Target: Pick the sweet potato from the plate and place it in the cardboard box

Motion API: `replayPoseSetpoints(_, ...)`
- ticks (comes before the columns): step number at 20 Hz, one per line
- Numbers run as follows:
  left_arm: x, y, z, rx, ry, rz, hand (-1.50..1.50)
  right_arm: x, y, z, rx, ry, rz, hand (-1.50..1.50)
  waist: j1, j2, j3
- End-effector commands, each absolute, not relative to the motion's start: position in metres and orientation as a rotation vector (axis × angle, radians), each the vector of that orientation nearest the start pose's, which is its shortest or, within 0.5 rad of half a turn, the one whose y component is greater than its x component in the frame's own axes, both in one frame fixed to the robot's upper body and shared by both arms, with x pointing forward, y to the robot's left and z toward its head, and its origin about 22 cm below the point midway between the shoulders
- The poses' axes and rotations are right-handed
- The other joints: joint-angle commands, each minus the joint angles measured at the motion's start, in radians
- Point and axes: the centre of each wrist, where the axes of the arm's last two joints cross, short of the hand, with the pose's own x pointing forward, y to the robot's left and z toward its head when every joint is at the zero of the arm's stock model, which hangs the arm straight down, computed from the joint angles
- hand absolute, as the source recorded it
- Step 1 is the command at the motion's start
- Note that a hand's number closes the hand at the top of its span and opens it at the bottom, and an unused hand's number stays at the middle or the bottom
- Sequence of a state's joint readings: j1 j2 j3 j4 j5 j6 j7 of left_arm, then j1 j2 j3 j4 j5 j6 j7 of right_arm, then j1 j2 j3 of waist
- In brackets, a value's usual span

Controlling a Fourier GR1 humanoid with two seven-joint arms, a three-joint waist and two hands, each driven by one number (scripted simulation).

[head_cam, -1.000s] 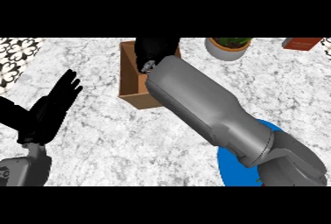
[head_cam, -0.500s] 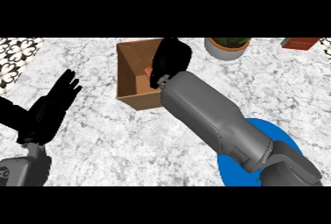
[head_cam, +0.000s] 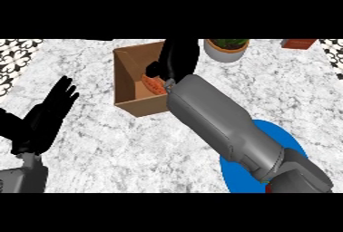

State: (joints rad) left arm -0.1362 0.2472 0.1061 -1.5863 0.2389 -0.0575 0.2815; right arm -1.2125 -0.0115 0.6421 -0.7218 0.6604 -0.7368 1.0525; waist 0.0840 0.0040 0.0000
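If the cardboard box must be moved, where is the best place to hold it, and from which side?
Probably the cardboard box is best held by its left wall, coming from the left. That wall stands upright with a free top edge, while the right hand hangs over the right part, above the sweet potato. The left hand rests open on that side.

We note the right hand [head_cam: 176, 59] over the open cardboard box [head_cam: 127, 81], the orange sweet potato [head_cam: 153, 84] inside just below its fingers, perhaps still touching them, while the blue plate [head_cam: 285, 140] lies partly under the forearm and the left hand [head_cam: 47, 115] rests open at the left edge.
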Motion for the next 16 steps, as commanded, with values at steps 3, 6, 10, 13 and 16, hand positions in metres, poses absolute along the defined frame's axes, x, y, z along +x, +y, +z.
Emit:
replayPoseSetpoints(3, 0.268, 0.307, 0.062, 0.023, -1.447, 0.005, 0.0, 0.382, 0.015, 0.137, -0.878, -1.526, -0.059, -1.5, -0.03, -0.006, 0.0)
replayPoseSetpoints(6, 0.254, 0.321, 0.053, 0.054, -1.436, 0.03, 0.0, 0.378, 0.005, 0.118, -0.876, -1.499, -0.087, -1.5, -0.065, -0.014, 0.0)
replayPoseSetpoints(10, 0.246, 0.314, 0.044, 0.047, -1.426, 0.056, 0.0, 0.36, 0.002, 0.105, -0.817, -1.52, -0.127, -1.5, -0.095, -0.023, 0.0)
replayPoseSetpoints(13, 0.243, 0.322, 0.05, 0.081, -1.425, 0.047, 0.0, 0.34, 0.005, 0.104, -0.764, -1.54, -0.119, -1.5, -0.097, -0.022, 0.0)
replayPoseSetpoints(16, 0.231, 0.327, 0.063, 0.072, -1.437, 0.059, 0.0, 0.322, -0.004, 0.094, -0.788, -1.566, -0.095, -1.5, -0.1, -0.022, 0.0)
